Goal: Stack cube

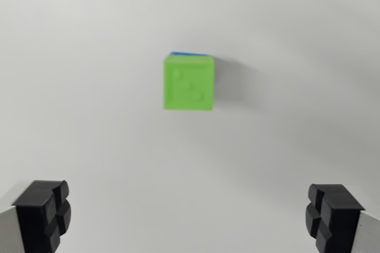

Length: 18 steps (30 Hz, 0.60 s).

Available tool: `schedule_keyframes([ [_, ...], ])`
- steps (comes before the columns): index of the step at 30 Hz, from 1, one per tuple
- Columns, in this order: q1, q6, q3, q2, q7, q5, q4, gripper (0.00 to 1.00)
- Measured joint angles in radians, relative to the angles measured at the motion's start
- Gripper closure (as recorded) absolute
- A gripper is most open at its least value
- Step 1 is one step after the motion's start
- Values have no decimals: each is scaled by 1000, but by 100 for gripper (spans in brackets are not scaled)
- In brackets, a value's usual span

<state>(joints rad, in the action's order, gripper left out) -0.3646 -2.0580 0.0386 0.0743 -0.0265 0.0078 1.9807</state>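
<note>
A green cube (189, 82) sits in the middle of the wrist view, seen from above. A thin strip of a blue cube (189, 54) shows at its far edge, so the green cube rests on top of the blue one. My gripper (189, 216) hangs above and nearer than the stack, open wide with nothing between its fingers. The black left fingertip (44, 214) and right fingertip (332, 216) stand at the bottom corners, well apart from the cubes.
A plain white table surface (89, 87) fills the view. The stack casts a soft shadow (237, 84) toward the wrist view's right.
</note>
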Motion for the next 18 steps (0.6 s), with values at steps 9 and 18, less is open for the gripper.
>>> schedule_keyframes([
  [9,0,59,0,-16,0,0,-42,0],
  [18,0,88,0,-23,1,-1,-64,0],
])
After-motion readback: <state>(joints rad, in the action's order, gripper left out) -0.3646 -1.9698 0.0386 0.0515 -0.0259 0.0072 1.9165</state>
